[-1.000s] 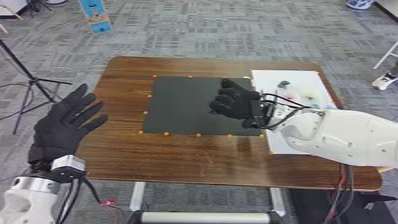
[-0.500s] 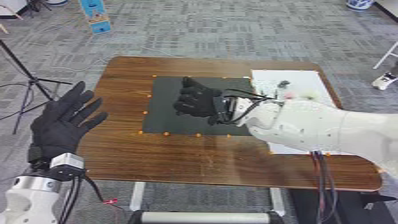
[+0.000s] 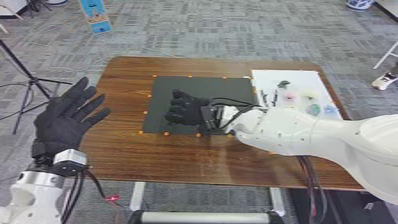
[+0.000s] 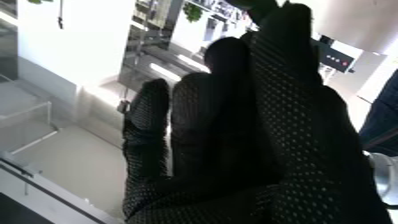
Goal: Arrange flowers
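Head view: a brown wooden table (image 3: pixel 178 165), its grain running in darker streaks, carries a flat, matte black oblong mat (image 3: pixel 235 87) near the middle of the frame, edged with small orange marks (image 3: pixel 166 133). At the right of the frame lies a smooth white rectangular sheet (image 3: pixel 298 77). On it sit the flower pieces: a dark green tuft (image 3: pixel 283 83), a soft pink bloom (image 3: pixel 290 95), a pale yellow bloom (image 3: pixel 309 94) just beside it, and nearer the arm a mottled green piece (image 3: pixel 314 108) next to a light blue, speckled cluster (image 3: pixel 330 109). Slim dark stems (image 3: pixel 264 97) lie at the sheet's side toward the mat.

The right hand (image 3: pixel 187 109), in black fabric, is over the mat, in the centre of the frame; its arm, glossy white and rounded, crosses part of the white sheet. This hand is partly closed; I cannot tell whether it grips anything. The right wrist view shows the glove's knit, dotted with small pale grip points.

At the left of the frame, the left hand (image 3: pixel 67 117), in the same black fabric, is open beside the table, fingers straight and spread, above a white forearm with dark cables.
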Tool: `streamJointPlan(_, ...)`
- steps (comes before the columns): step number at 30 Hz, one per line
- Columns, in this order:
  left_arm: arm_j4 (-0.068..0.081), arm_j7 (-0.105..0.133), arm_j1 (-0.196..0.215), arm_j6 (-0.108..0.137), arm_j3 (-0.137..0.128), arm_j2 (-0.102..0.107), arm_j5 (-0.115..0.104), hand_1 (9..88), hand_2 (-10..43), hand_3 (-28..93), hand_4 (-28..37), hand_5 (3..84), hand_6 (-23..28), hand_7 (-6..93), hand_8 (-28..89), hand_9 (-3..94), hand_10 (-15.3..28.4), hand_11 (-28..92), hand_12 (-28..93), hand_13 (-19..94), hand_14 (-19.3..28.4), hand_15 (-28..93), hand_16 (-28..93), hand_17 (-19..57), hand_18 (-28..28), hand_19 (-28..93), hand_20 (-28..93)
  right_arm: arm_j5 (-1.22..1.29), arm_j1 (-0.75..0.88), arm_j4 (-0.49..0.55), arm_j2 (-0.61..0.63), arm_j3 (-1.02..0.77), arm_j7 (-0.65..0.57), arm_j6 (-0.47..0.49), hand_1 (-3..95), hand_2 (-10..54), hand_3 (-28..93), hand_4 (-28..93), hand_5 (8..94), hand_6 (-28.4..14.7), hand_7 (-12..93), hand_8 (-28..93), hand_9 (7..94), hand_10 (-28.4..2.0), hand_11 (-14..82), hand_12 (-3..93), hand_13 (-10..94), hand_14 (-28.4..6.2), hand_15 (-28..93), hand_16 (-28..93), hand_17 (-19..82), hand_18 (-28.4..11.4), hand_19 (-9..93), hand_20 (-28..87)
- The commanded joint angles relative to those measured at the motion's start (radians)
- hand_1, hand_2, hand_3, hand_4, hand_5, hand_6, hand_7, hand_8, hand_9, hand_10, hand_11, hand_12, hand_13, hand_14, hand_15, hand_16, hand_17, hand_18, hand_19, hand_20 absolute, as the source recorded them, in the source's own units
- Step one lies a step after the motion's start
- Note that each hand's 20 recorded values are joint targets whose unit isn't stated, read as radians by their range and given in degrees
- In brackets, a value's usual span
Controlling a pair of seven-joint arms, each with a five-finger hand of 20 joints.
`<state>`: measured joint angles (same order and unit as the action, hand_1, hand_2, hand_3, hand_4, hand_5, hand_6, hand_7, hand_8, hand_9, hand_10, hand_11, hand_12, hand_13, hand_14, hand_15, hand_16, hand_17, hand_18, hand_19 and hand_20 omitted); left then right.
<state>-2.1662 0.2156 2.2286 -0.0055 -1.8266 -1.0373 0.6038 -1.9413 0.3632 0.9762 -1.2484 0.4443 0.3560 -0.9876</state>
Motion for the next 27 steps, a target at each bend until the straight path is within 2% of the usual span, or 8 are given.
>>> streamJointPlan(1,-0.001,0.005,0.001,-0.006,-0.002,0.002,0.005,23.9,-9.5,68,-28.3,27.9,2.5,16.8,-9,24.6,10.6,17,16,22,12.6,22,3,-8.2,21.9,44,11,-0.117,-0.008,0.030,-0.003,0.001,-0.106,-0.113,60.3,-9.5,70,-28,60.6,5.7,60,6,69.3,-5.4,30.0,57.0,53,-1.3,68,51,26,-13.3,75,54)
streamJointPlan(7,-0.001,0.005,0.001,-0.013,-0.007,0.001,0.004,23.7,-9.5,69,-28.3,27.9,2.5,16.7,-9,24.5,10.5,17,16,22,12.7,22,3,-8.3,21.8,44,11,-0.217,-0.024,0.095,0.034,0.006,-0.195,-0.041,60.0,-9.5,65,-28,51.6,6.6,56,-5,61.8,-2.7,21.4,42.6,44,-0.1,67,43,21,-13.3,73,52)
streamJointPlan(9,-0.001,0.007,0.001,-0.016,-0.009,0.001,0.003,23.8,-9.5,69,-28.3,28.0,2.6,16.7,-9,24.5,10.6,17,16,22,12.6,22,3,-8.3,21.8,44,11,-0.245,-0.027,0.115,0.049,0.003,-0.223,-0.012,58.1,-9.5,67,-28,49.7,7.1,51,-9,55.1,-2.9,30.5,29.0,41,-0.8,69,39,20,-13.5,74,51)
streamJointPlan(11,-0.001,0.006,-0.001,-0.023,-0.013,0.001,0.000,23.7,-9.5,69,-28.3,27.9,2.6,16.7,-9,24.5,10.6,17,16,22,12.6,22,3,-8.4,22.1,44,11,-0.249,-0.030,0.127,0.061,0.003,-0.231,0.012,48.5,-9.5,81,-28,46.9,7.1,48,-22,49.5,-3.2,33.7,21.7,38,-2.4,70,32,19,-13.8,74,50)
streamJointPlan(13,-0.002,0.008,0.003,-0.030,-0.020,0.000,-0.008,23.7,-9.5,68,-28.3,27.8,2.4,16.7,-9,24.5,10.6,17,16,22,12.6,22,3,-8.4,22.3,43,11,-0.269,-0.033,0.142,0.072,0.001,-0.252,0.038,44.7,-9.5,88,-28,42.6,6.0,47,-23,44.4,-3.3,32.2,20.0,34,-3.2,69,23,18,-14.0,73,49)
streamJointPlan(17,-0.008,0.008,0.014,-0.035,-0.038,-0.002,-0.017,23.5,-9.5,68,-28.3,27.6,2.3,16.5,-9,24.0,10.4,17,16,21,12.7,21,2,-8.5,22.8,43,10,-0.307,-0.020,0.197,0.112,-0.045,-0.302,0.097,42.7,-9.5,87,-28,34.3,3.6,46,-23,35.3,-5.9,29.9,19.4,30,-4.1,69,18,15,-14.6,72,48)
streamJointPlan(24,-0.021,0.014,0.042,-0.038,-0.078,-0.004,-0.054,23.6,-9.5,66,-28.3,26.9,2.2,16.1,-9,23.0,10.2,15,16,20,12.9,18,3,-9.2,23.7,42,9,-0.380,0.053,0.388,0.256,-0.222,-0.489,0.239,35.9,-9.5,89,-28,28.4,0.2,41,-20,30.2,-8.3,27.3,20.5,26,-6.0,69,16,13,-15.6,71,47)
streamJointPlan(27,-0.037,0.017,0.073,-0.049,-0.113,-0.007,-0.051,25.0,-9.5,61,-28.3,26.7,2.1,15.8,-9,22.4,9.9,14,16,19,12.9,15,3,-9.5,24.1,41,8,-0.375,0.116,0.515,0.351,-0.335,-0.562,0.326,33.3,-9.5,91,-28,26.8,-1.6,35,-17,29.9,-8.4,26.3,21.0,27,-7.0,68,16,12,-16.0,71,47)
